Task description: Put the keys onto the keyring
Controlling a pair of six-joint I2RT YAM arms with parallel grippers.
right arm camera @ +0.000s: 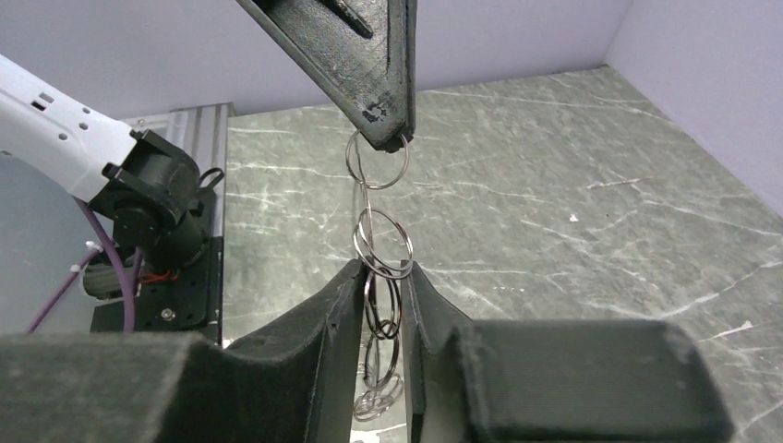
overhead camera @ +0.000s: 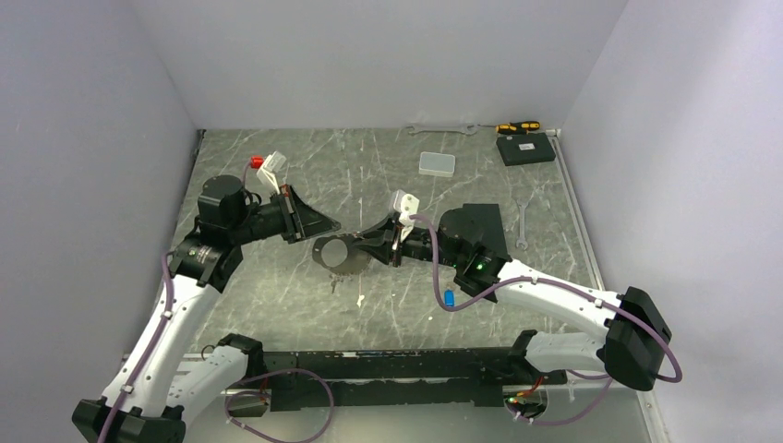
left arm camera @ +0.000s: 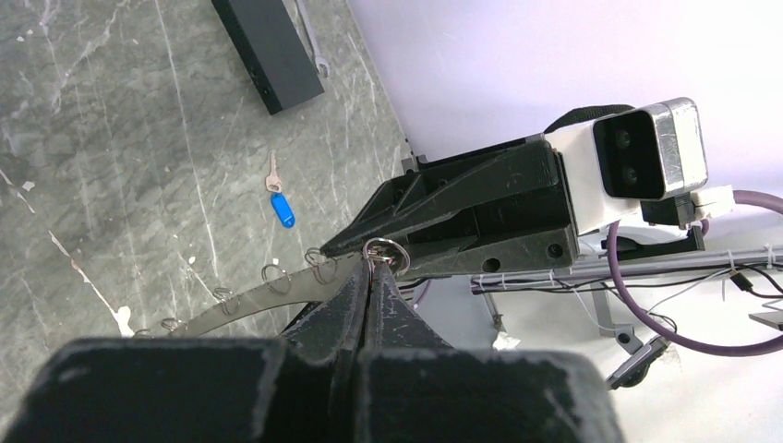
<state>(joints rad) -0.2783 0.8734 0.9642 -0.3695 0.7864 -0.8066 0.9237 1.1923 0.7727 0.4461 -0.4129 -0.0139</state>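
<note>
The keyring is a curved grey band (left arm camera: 263,297) carrying several small wire rings; it hangs between both grippers above the table (overhead camera: 338,253). My left gripper (left arm camera: 372,268) is shut on one small ring (left arm camera: 386,250) at the band's end. My right gripper (right arm camera: 383,269) is closing on the hanging string of rings (right arm camera: 382,242), which runs down between its fingers. Above it the left gripper's tip (right arm camera: 374,69) holds the top ring (right arm camera: 377,159). The two gripper tips nearly touch in the top view: left (overhead camera: 334,229), right (overhead camera: 349,247). The blue-tagged key (left arm camera: 283,209) lies on the table, the blue tag (overhead camera: 449,297) beside the right arm's cable.
A clear box (overhead camera: 436,163), a black box (overhead camera: 525,149), a yellow-black screwdriver (overhead camera: 517,126) and a wrench (overhead camera: 443,129) lie at the back. Another wrench (overhead camera: 522,226) lies at the right. Small bits (overhead camera: 359,300) lie under the grippers. Walls close in on three sides.
</note>
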